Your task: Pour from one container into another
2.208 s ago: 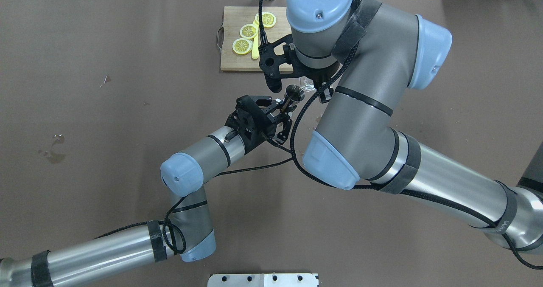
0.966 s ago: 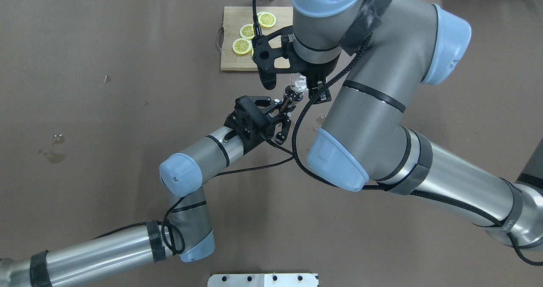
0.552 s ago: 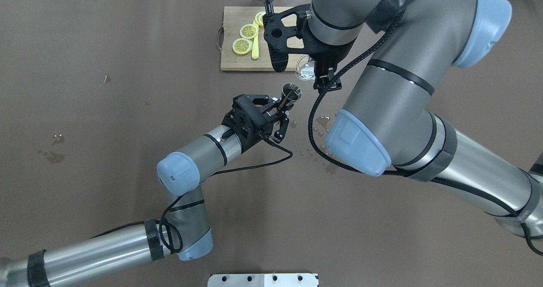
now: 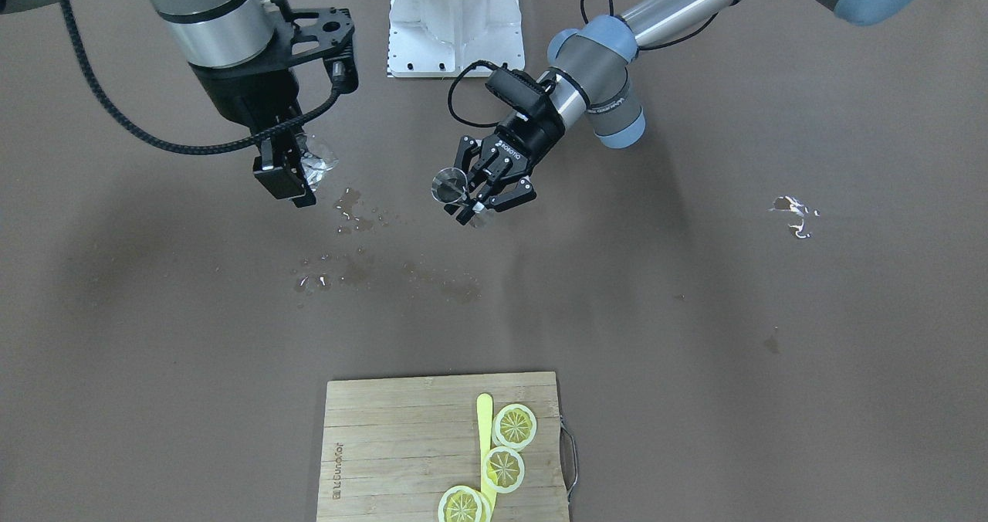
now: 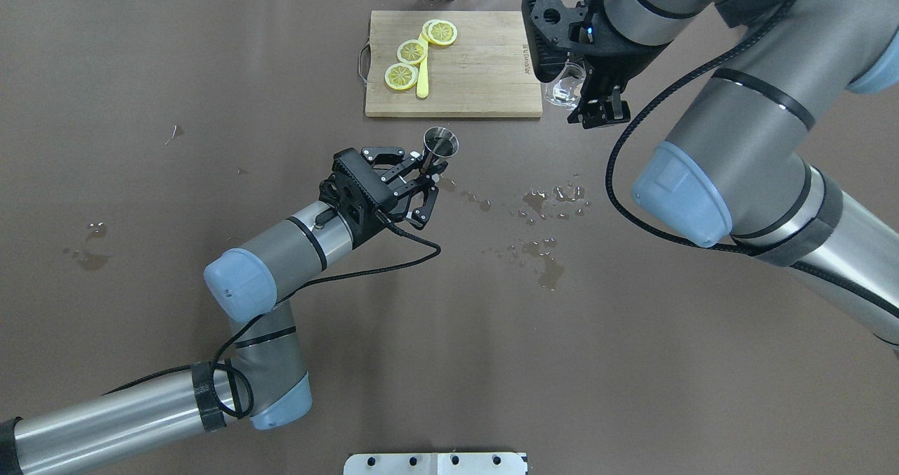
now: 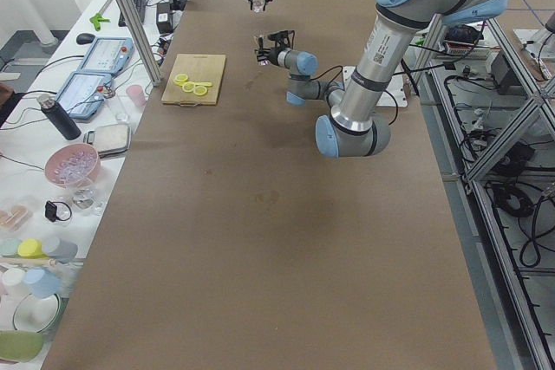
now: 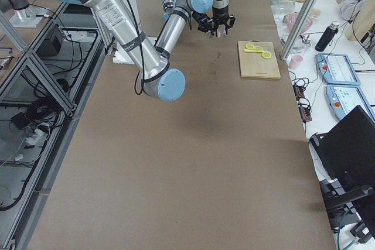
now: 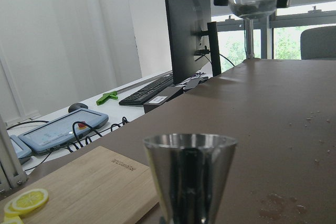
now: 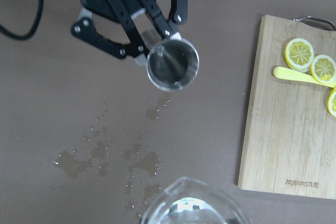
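Table (image 5: 211, 74), brown cover, both arms over it. Right arm (image 5: 737, 145) comes in from the right and reaches to the far side; left arm (image 5: 281, 250) comes in from the near left and reaches toward the middle. Wooden cutting board (image 5: 477, 60) lies at far centre. Right gripper (image 5: 583, 102): fingers clamped on the clear glass tumbler (image 5: 564, 92), which hangs above the table just off the board's right edge. Left gripper (image 5: 427, 171): fingers closed on the narrow waist of the steel jigger (image 5: 440, 141), which is upright with its open cone up, just near of the board's near edge. Tumbler and jigger are well apart, with the tumbler to the right and farther. Spilled liquid (image 5: 541, 201) sits in patches and drops on the cover, to the right of the jigger. Three lemon slices (image 5: 411, 52) and a yellow stick (image 5: 423, 81) lie on the board's left part.
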`<state>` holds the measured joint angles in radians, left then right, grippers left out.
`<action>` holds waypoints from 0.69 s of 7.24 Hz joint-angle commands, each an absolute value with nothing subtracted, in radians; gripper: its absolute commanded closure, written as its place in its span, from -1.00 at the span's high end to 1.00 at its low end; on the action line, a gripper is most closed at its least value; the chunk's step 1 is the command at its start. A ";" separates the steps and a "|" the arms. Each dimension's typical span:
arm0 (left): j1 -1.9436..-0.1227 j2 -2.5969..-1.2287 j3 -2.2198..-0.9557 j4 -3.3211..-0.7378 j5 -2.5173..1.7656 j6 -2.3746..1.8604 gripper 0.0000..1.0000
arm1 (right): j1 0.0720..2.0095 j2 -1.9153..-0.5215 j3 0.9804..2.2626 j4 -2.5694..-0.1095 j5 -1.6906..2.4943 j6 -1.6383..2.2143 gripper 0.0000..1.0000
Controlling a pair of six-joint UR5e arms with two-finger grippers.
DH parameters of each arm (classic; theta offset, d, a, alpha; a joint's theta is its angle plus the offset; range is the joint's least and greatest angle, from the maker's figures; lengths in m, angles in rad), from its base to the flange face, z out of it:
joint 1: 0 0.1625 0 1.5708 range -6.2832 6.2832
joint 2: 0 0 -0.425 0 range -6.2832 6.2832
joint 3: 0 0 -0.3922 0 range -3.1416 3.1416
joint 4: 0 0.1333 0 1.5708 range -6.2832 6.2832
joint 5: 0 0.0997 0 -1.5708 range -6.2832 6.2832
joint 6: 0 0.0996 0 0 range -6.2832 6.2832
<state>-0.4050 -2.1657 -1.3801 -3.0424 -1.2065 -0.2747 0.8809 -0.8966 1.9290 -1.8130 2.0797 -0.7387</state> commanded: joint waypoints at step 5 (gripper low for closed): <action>-0.567 -1.998 -1.524 -3.040 -1.209 -0.287 -1.00 | 1.040 -1.150 1.824 -1.304 2.370 -0.660 -1.00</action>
